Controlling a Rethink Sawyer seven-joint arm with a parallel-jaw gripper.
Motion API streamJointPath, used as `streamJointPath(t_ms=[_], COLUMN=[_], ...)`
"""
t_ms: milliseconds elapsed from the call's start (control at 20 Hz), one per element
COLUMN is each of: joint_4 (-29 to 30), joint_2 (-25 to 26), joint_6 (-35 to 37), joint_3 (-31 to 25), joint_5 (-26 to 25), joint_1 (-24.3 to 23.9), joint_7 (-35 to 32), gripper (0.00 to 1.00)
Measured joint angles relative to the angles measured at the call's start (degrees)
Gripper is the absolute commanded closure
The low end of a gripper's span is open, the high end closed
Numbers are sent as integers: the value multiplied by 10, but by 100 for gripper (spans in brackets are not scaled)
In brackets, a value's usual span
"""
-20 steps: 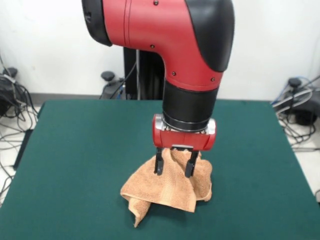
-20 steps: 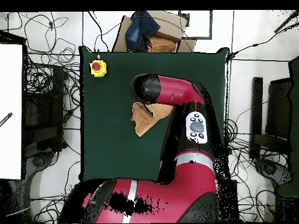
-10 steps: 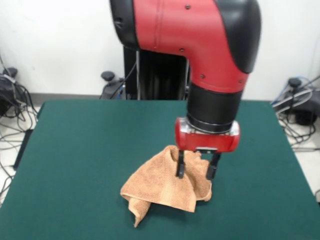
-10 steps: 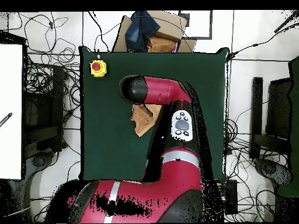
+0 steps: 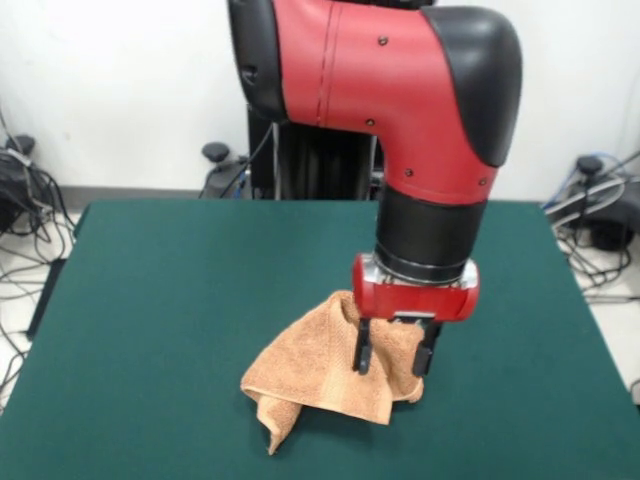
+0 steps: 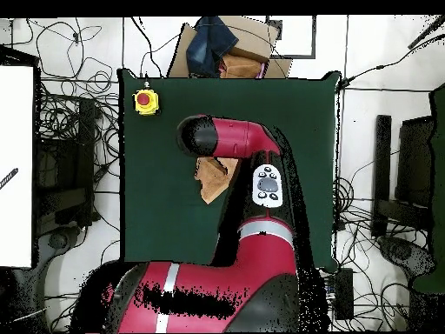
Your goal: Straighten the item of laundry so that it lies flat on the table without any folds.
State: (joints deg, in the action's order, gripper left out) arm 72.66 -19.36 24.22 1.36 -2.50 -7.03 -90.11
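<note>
The item of laundry (image 5: 320, 375) is an orange-tan terry towel, bunched and folded in a heap on the green table (image 5: 170, 300), near its middle. One corner trails toward the front left. My gripper (image 5: 393, 362) hangs open over the towel's right side, its two black fingers (image 5: 363, 352) well above it. In the overhead view the arm covers most of the towel (image 6: 211, 180), and the gripper itself is hidden under the arm.
A yellow box with a red button (image 6: 145, 101) sits on a table corner in the overhead view. A cardboard box with dark cloth (image 6: 222, 48) lies just beyond the table edge. Cables litter the floor around the table.
The gripper moved to the right across the towel, from its middle to its right side, then dropped slightly lower. The towel kept its shape and place.
</note>
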Motion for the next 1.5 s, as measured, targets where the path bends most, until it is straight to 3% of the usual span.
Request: streamJointPath(t_ms=[1500], joint_4=[-4], joint_2=[33], joint_6=[-29], joint_3=[0], joint_5=[0], joint_1=[-3], joint_7=[0], gripper=[0])
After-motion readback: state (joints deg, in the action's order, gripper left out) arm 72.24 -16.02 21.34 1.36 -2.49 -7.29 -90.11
